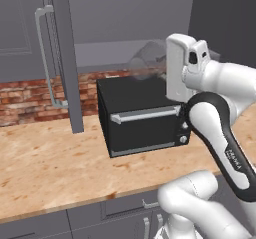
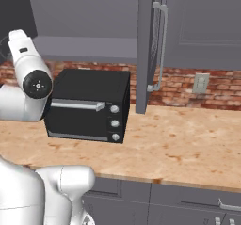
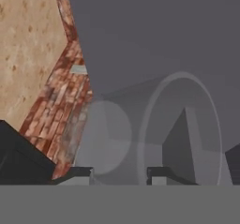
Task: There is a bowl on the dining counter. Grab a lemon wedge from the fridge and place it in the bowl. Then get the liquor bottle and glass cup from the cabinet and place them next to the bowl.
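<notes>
Two dark fingertips (image 3: 79,174) sit at the bottom of the hand view with the glass cup (image 3: 154,134) between them, on its side relative to the camera; gripper (image 3: 119,175) looks clamped on the cup wall near the rim, contact itself not clearly visible. Cup is translucent grey, smooth, straight-sided, round base and open rim both readable through the wall. In the left base view the glass cup (image 1: 145,63) shows as a faint grey cylinder just left of the white wrist, held in the air above the black toaster oven (image 1: 142,115). Oven is a matte black box, silver bar handle, knobs down its right side. It stands on a tan speckled counter (image 1: 45,163) with grey drawer fronts below. Red brick backsplash (image 2: 212,94) behind, white wall outlet (image 2: 201,83). Grey flat-door cabinet (image 2: 202,26) overhead, one door open edge-on, slim silver bar handle (image 2: 162,45).
</notes>
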{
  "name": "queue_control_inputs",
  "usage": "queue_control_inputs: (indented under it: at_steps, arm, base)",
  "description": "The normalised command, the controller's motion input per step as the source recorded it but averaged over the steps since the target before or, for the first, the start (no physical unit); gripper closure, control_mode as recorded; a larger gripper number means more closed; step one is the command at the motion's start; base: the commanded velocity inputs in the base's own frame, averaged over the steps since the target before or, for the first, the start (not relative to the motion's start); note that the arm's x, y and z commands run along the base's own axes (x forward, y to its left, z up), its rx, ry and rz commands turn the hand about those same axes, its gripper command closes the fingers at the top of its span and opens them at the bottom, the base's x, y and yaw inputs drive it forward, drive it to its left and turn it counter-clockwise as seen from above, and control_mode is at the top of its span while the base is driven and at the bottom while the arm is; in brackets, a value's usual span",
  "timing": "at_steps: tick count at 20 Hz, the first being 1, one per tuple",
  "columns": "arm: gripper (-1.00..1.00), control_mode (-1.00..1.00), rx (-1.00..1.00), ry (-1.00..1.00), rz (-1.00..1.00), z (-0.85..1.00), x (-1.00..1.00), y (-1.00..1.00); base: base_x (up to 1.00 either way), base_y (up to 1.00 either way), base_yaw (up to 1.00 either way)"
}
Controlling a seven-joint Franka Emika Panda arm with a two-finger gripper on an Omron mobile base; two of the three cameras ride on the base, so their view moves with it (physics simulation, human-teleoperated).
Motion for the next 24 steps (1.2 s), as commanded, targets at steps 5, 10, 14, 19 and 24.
queue_control_inputs:
  at_steps: [5, 10, 14, 19, 24]
  arm:
    - [1.00, -1.00, 0.02, 0.00, 0.00, 0.00, -0.55, -0.17]
    - [1.00, -1.00, 0.00, 0.02, 0.00, -0.22, -0.43, 0.01]
    - [1.00, 1.00, 0.00, 0.00, -0.01, -0.23, -0.44, 0.03]
    - [1.00, 1.00, 0.00, 0.00, 0.00, 0.00, 0.00, 0.00]
    - [1.00, 1.00, 0.00, 0.00, 0.00, 0.00, 0.00, 0.00]
  base:
    - [0.00, 0.00, 0.00]
    - [0.00, 0.00, 0.00]
    - [-0.21, 0.01, 0.00]
    - [-0.95, 0.16, 0.03]
    - [-0.96, 0.40, 0.21]
